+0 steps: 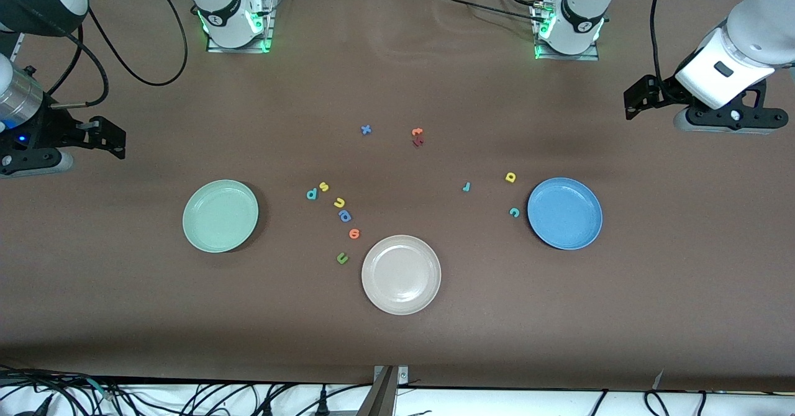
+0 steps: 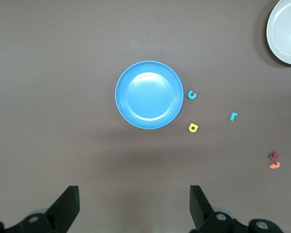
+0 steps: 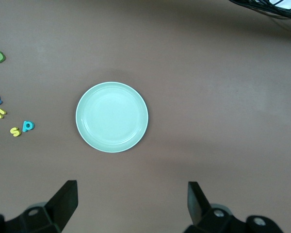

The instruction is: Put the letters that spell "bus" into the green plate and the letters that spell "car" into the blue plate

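The green plate (image 1: 220, 215) lies toward the right arm's end of the table, the blue plate (image 1: 564, 213) toward the left arm's end. Beside the green plate are the teal "b" (image 1: 312, 194), yellow "s" (image 1: 323, 186) and yellow "u" (image 1: 339, 202). Close to the blue plate lie the teal "c" (image 1: 513, 212), yellow "a" (image 1: 510, 177) and teal "r" (image 1: 466, 186). My left gripper (image 2: 134, 204) hangs open and empty high over the table's end by the blue plate (image 2: 148, 94). My right gripper (image 3: 131, 201) hangs open and empty by the green plate (image 3: 112, 117).
A beige-white plate (image 1: 401, 274) sits nearest the front camera, midway between the two. A darker blue letter (image 1: 345, 215), an orange one (image 1: 354, 234) and a green "u" (image 1: 341, 257) trail from the yellow "u". A blue "x" (image 1: 366, 130) and orange and dark red letters (image 1: 417, 136) lie nearer the bases.
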{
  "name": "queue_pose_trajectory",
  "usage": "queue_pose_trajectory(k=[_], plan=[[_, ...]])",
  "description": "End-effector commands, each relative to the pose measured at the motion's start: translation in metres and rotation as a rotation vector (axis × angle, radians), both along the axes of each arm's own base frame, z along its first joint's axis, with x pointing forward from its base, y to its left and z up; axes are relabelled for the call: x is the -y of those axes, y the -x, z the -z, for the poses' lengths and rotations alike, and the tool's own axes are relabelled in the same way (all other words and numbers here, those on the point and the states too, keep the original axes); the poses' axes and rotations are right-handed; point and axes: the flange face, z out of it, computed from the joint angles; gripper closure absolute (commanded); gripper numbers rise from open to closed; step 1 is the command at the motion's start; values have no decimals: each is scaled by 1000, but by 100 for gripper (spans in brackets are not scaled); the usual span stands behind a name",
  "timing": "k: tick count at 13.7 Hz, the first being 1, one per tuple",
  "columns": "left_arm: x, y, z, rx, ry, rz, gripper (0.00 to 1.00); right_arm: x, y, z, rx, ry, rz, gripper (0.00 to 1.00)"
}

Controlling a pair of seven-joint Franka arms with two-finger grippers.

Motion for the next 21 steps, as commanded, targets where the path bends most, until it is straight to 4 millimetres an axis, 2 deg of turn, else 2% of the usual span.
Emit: queue_pose_trajectory(k=[1,5,9,21], plan=[[-3,-2,-7,-6,22,-11,0,3,-2,-5,-4,17,-2,0],[0,8,-21,0,20,-17,0,2,-2,-5,-4,17,-4,0],[-7,5,-32,21,24,-20,0,3,-2,-5,-4,17,-2,0],[-7,-22,15,-49,7,-22,0,3,-2,-5,-5,17,-14,0]])
